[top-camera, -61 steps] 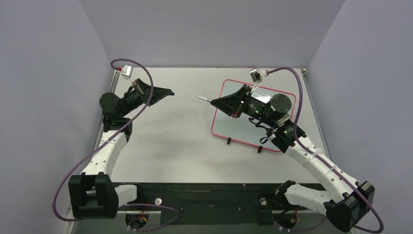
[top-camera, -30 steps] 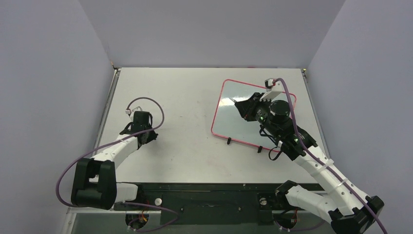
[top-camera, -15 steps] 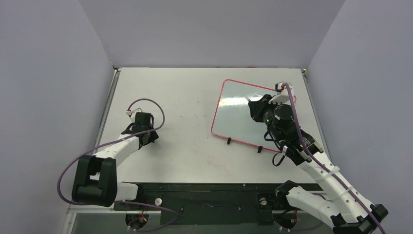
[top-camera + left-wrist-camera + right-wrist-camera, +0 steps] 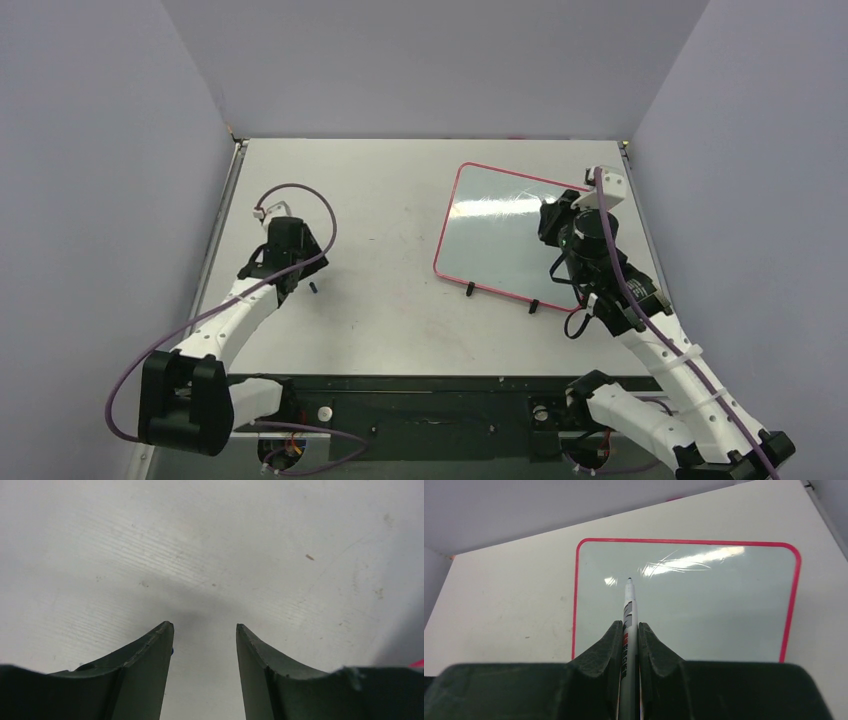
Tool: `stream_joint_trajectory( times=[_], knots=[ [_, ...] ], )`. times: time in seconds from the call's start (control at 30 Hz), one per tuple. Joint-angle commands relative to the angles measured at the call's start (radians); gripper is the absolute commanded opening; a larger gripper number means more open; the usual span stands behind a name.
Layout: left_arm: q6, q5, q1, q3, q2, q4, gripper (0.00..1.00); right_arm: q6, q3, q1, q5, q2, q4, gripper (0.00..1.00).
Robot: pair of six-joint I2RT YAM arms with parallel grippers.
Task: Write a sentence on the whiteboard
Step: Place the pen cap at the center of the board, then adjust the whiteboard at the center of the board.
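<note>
Since a second before, the right arm had swung from over the middle of the whiteboard (image 4: 490, 240) to its right edge. The left gripper (image 4: 205, 626) had lifted a little toward the far side of the table (image 4: 380, 190), uncovering a small dark piece (image 4: 314, 288). The pale table filled the floor of the grey-walled booth. On its right half sat the whiteboard, skewed to the table edges, with a thin pink-red frame, two small black feet at its near edge and a streak of glare across its glossy face. The left gripper pointed down at bare tabletop on the left half, its jaws spread apart with nothing between them. The right gripper (image 4: 630, 626) was clamped tight on a pen (image 4: 629, 600), a white barrel with grey and red print. The pen's dark tip aimed at the board's far part, but whether it touched the surface could not be told. The small dark piece lay on the table just beside the left gripper, apart from its fingers.
</note>
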Motion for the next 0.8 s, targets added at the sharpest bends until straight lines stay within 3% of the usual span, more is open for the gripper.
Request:
stream_joint_trajectory(
  times=[0.0,0.27,0.43,0.63,0.77],
  knots=[
    [0.056,0.101,-0.018,0.08,-0.032,0.06,0.46,-0.035,0.061,-0.06,0.064,-0.015,-0.027,0.0],
    [0.142,0.37,-0.099,0.067,0.049,0.376,0.46,-0.015,0.052,-0.251,-0.054,-0.018,-0.067,0.0],
    [0.154,0.7,-0.141,0.127,0.178,0.557,0.46,0.003,0.023,-0.304,-0.139,-0.042,-0.068,0.0],
    [0.067,1.052,-0.176,0.245,0.426,0.787,0.52,0.009,0.002,-0.314,-0.185,-0.062,-0.068,0.0],
    [-0.045,1.137,-0.184,0.294,0.552,0.986,0.52,0.009,-0.002,-0.32,-0.202,-0.074,-0.068,0.0]
  ],
)
